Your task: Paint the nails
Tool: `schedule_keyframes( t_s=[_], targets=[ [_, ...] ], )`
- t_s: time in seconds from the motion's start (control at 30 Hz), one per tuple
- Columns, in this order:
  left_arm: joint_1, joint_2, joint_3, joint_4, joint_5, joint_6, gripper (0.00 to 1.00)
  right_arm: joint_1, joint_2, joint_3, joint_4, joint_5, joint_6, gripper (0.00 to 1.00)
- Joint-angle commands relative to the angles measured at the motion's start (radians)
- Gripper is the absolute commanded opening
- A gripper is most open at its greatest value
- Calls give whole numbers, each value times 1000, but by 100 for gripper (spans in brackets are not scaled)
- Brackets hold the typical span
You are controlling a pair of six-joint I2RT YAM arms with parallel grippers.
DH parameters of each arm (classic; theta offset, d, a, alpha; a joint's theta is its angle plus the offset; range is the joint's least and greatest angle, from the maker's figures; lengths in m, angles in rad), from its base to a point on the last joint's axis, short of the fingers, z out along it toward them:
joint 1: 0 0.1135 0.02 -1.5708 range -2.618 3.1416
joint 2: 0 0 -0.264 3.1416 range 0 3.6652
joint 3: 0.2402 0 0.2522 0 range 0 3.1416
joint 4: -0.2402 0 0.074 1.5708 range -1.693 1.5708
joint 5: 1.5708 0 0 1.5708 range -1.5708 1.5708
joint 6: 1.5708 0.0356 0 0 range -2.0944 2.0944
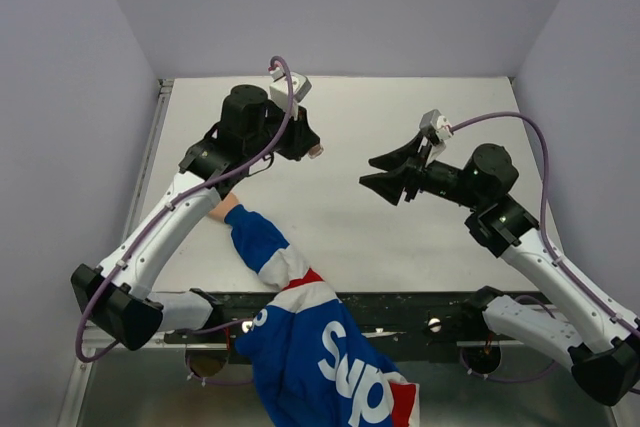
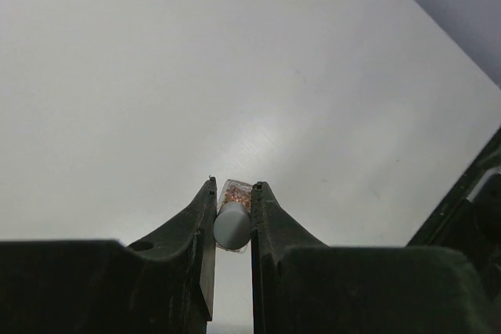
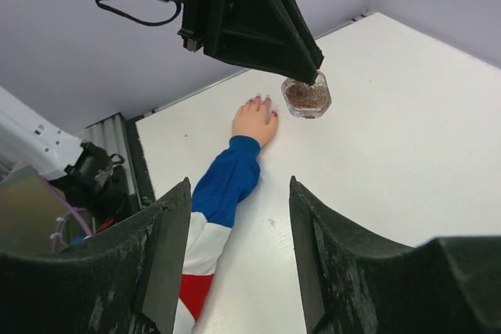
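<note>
Clear pinkish polish bottle point(image 3: 306, 97) above white table point(image 1: 340, 227), lilac walls point(image 1: 60, 97).

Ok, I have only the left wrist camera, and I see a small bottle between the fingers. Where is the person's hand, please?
Observer: The hand lies flat on the table, back upward. It is off to one side of the bottle, not under it.
Operator: Do the nails have colour?
Observer: In the right wrist view some nails look pinkish-red. They are too small to tell whether all of them do.
Operator: And the other arm?
Observer: The right gripper is open and empty, in the air, facing the left gripper, which holds the bottle above the table.
</note>
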Motion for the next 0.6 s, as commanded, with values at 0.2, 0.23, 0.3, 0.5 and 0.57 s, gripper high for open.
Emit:
schedule_keyframes(
  t_s=[0.2,0.23,0.3,0.5,0.57],
  targets=[
    [59,215,-31,180,-270,78,0,-4,-84,-75,-64,248,-53,60],
    [62,232,-37,205,-283,90,0,-4,-95,-84,-61,256,-51,60],
    [71,269,-55,264,-272,92,0,-3,-113,-99,-58,267,-53,60],
    [100,379,-59,308,-341,58,0,-4,-142,-129,-39,270,-53,60],
    [105,413,-60,311,-375,49,0,-4,-148,-133,-38,265,-51,60]
  ],
)
